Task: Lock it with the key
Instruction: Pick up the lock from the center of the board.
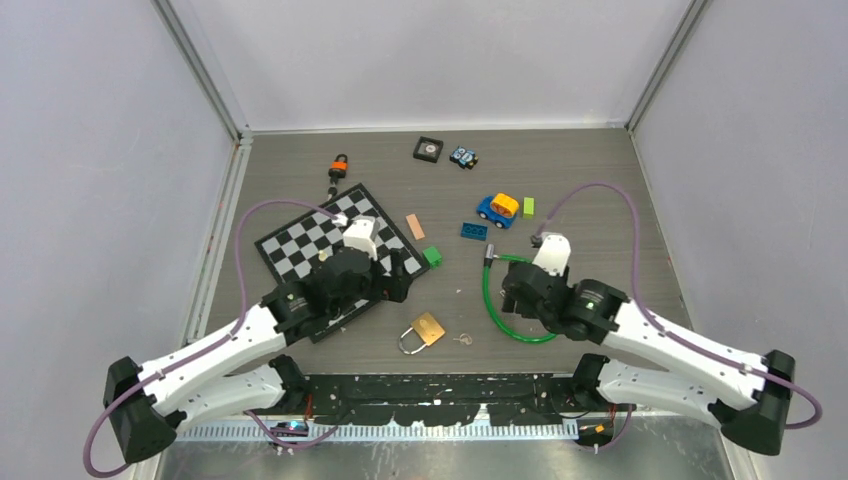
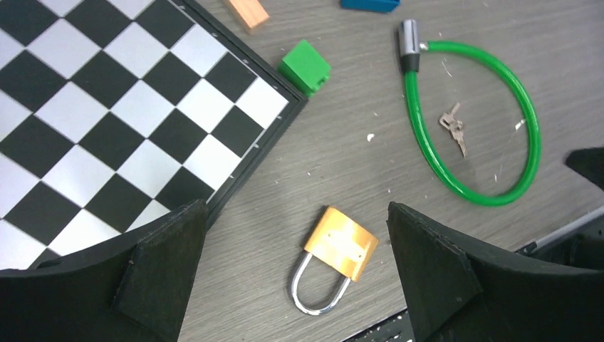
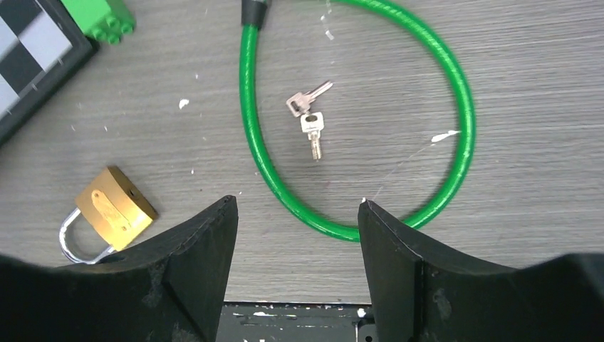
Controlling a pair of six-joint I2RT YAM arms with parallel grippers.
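Brass padlock (image 2: 340,244), curved steel shackle (image 2: 295,285)

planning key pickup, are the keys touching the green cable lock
Apart. Right wrist view: the keys lie inside the green cable lock, table showing all round.

The counter (image 1: 600,170) has a grey-brown, wood-grain top, scattered with small white flecks (image 3: 184,103). Plain, pale grey-lilac walls enclose it on three sides: a back wall (image 1: 430,60) along the far edge, a left wall (image 1: 90,180) and a right wall (image 1: 760,150). Slim aluminium posts rise from the far left corner (image 1: 200,65) and the far right corner (image 1: 660,60). A metal channel (image 1: 218,235) runs along the left edge. A black mounting rail (image 1: 440,385) lines the near edge, with a brushed metal strip (image 1: 440,455) beyond it. The light is soft and even, and shadows are faint.
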